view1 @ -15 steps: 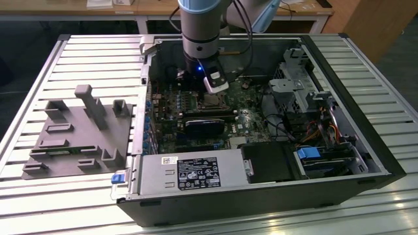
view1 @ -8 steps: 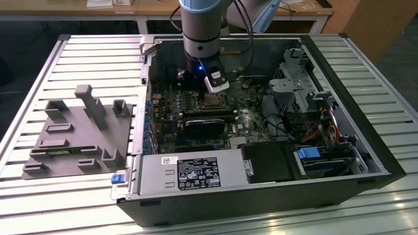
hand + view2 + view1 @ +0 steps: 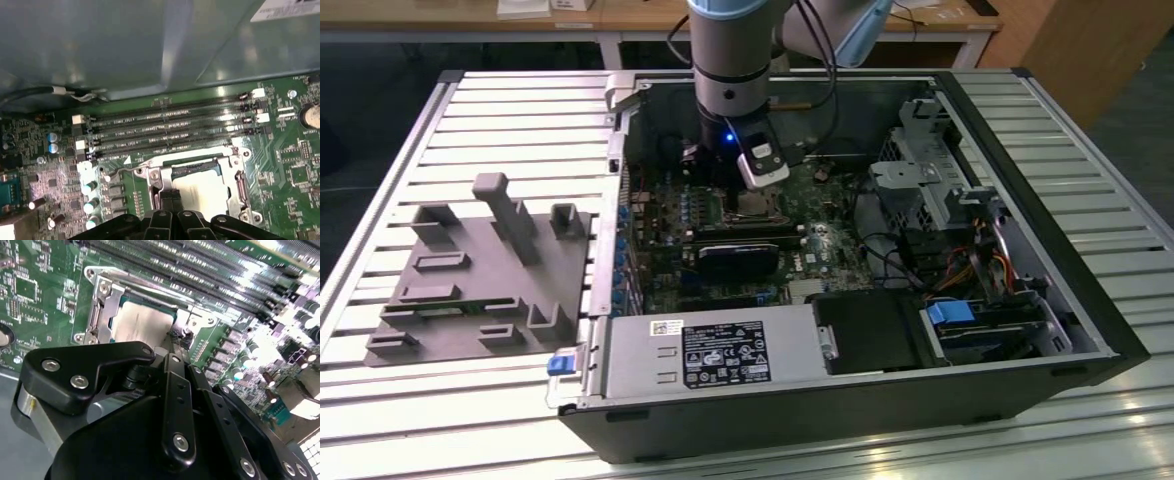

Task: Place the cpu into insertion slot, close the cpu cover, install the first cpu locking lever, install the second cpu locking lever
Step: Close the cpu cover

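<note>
Currently the small square silvery-topped cpu sits in the black-framed square insertion slot, with the thin metal cpu cover lowered around it (the chip shows through the cutout). Judged step: seating a locking lever. Press the thin bright wire lever down and under its hook steadily, keeping clear of the green motherboard. The gripper is clenched, fingers together on nothing visible, tips at the slot's edge. The grey arm descends vertically into the open black computer case.
</note>
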`<action>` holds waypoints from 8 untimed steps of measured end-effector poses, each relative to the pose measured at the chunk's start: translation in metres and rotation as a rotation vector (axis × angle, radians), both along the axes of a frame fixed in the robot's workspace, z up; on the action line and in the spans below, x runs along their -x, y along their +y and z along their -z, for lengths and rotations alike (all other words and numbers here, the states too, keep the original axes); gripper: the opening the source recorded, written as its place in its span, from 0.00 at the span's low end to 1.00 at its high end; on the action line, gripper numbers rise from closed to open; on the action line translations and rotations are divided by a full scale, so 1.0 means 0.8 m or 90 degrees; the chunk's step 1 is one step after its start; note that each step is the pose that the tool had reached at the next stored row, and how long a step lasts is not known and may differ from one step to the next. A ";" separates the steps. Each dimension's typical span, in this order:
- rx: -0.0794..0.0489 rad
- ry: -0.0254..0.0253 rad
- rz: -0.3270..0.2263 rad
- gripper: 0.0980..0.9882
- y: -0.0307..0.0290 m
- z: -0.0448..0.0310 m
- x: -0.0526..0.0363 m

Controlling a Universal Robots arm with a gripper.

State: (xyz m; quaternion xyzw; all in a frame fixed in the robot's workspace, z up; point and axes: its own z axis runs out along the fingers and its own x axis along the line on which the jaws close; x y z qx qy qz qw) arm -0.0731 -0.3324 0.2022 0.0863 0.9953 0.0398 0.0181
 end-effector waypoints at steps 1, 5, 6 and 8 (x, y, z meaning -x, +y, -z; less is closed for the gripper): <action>0.003 -0.0001 0.000 0.00 0.0002 0.0003 0.000; 0.004 0.0001 0.000 0.00 0.0006 0.0006 0.001; 0.004 0.0000 0.000 0.00 0.0008 0.0008 0.001; 0.004 -0.0001 0.000 0.00 0.0015 0.0012 0.002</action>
